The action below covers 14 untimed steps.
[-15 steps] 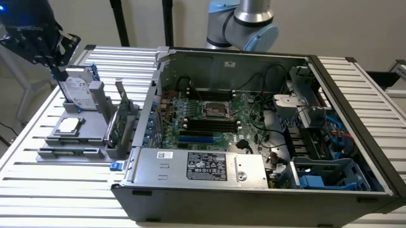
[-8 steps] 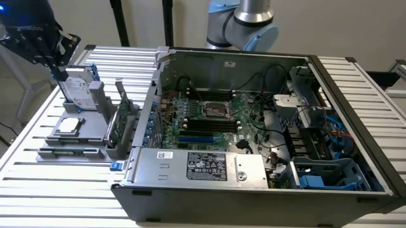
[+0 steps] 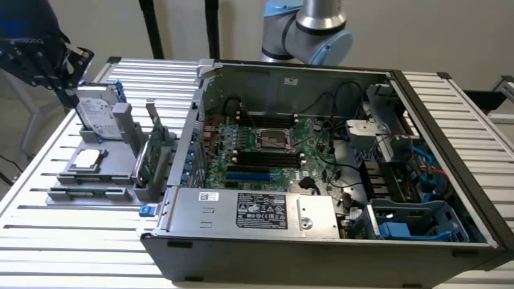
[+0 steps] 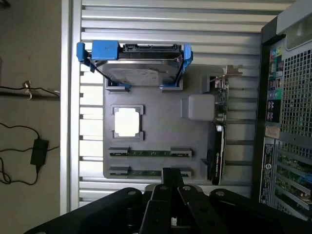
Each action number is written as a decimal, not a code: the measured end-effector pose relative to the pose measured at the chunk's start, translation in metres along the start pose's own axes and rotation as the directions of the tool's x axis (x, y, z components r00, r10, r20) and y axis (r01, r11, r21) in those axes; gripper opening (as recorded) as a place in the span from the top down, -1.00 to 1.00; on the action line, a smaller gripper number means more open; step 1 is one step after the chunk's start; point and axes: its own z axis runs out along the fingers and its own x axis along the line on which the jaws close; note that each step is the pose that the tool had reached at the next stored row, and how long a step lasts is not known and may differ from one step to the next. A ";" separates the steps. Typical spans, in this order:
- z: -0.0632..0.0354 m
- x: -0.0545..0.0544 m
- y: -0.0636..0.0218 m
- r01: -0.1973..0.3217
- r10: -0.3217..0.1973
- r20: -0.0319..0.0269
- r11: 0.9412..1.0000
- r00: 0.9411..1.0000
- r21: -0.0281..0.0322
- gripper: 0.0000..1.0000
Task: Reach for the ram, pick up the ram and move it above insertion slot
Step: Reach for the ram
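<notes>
**Reach step: your gripper (image 4: pixel 172 176) hangs above the gray tray (image 4: pixel 161 129) and holds nothing yet.**

The ram (image 4: pixel 141 172) sits in its clips at the tray's edge nearest to the gripper. A second stick (image 4: pixel 148 152) is just beside it, and both are outside the open computer case (image 3: pixel 321 150). The jaws seem to be together, with nothing between them. By my judgement, the grasp calls for them to part, to line up across the thin board, and to come straight down on it.
</notes>
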 end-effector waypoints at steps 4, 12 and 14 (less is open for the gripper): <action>0.0010 0.003 -0.0127 0.002 -0.002 0.000 1.000 1.000 0.000 0.79; 0.0025 0.011 -0.0192 0.007 -0.007 0.000 1.000 1.000 0.000 0.79; 0.0025 0.011 -0.0191 0.007 -0.007 0.000 1.000 1.000 0.000 0.79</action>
